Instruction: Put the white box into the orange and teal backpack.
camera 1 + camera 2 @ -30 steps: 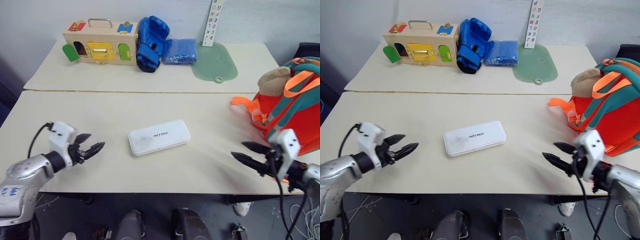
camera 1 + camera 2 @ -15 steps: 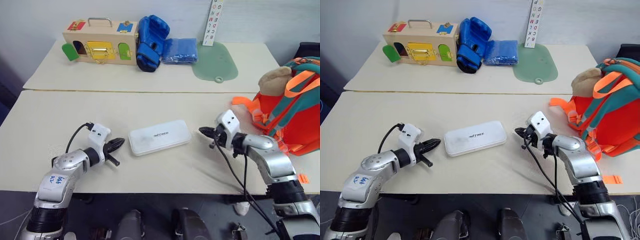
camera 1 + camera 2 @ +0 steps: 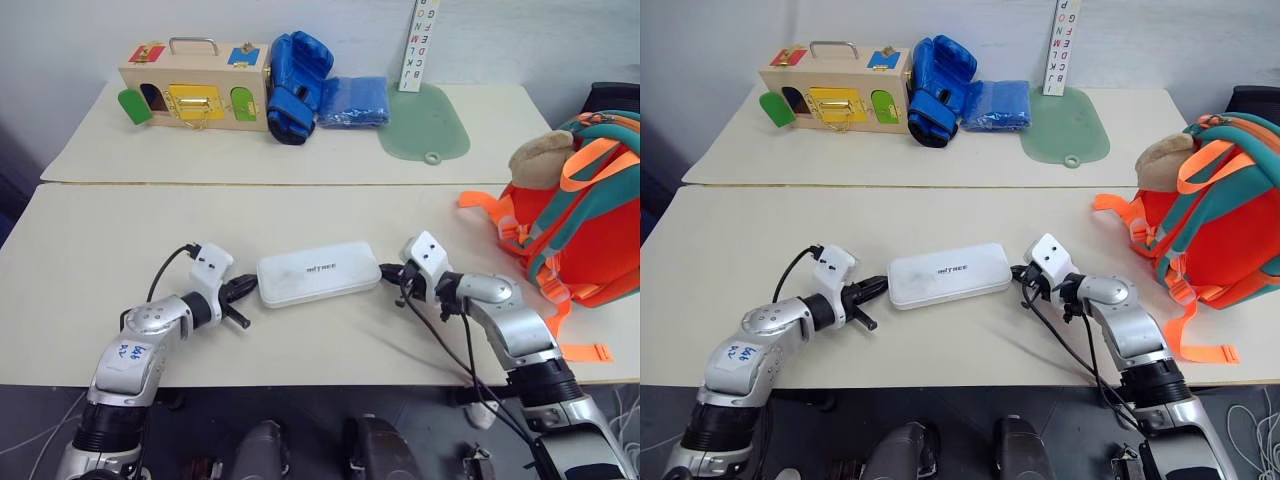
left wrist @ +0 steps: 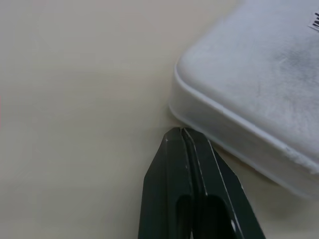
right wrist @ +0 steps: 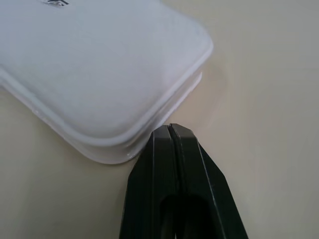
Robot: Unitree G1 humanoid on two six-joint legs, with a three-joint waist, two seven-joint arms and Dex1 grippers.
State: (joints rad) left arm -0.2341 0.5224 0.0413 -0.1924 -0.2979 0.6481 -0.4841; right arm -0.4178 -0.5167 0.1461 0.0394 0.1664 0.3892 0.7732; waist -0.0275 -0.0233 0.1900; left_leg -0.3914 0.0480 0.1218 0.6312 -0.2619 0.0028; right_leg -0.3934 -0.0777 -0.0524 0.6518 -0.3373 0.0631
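Note:
The white box (image 3: 318, 273) lies flat in the middle of the near table, its dark lettering facing up. My left gripper (image 3: 247, 287) is shut, with its tips at the box's left end; in the left wrist view the shut fingers (image 4: 192, 164) sit right beside the box's corner (image 4: 249, 94). My right gripper (image 3: 387, 273) is shut too, its tips against the box's right end; the right wrist view has the fingers (image 5: 174, 149) at the box's rim (image 5: 109, 74). The orange and teal backpack (image 3: 585, 215) stands upright at the table's right edge.
On the far table stand a wooden box with coloured doors (image 3: 195, 83), a blue boxing glove (image 3: 296, 73), a blue folded cloth (image 3: 355, 101), a green mat (image 3: 425, 120) and an upright letter strip (image 3: 417, 45). Orange straps (image 3: 545, 320) trail from the backpack.
Both arms swung inward from the table's outer parts to the ends of the white box, and both grippers went from open to shut. The box lies where it was.

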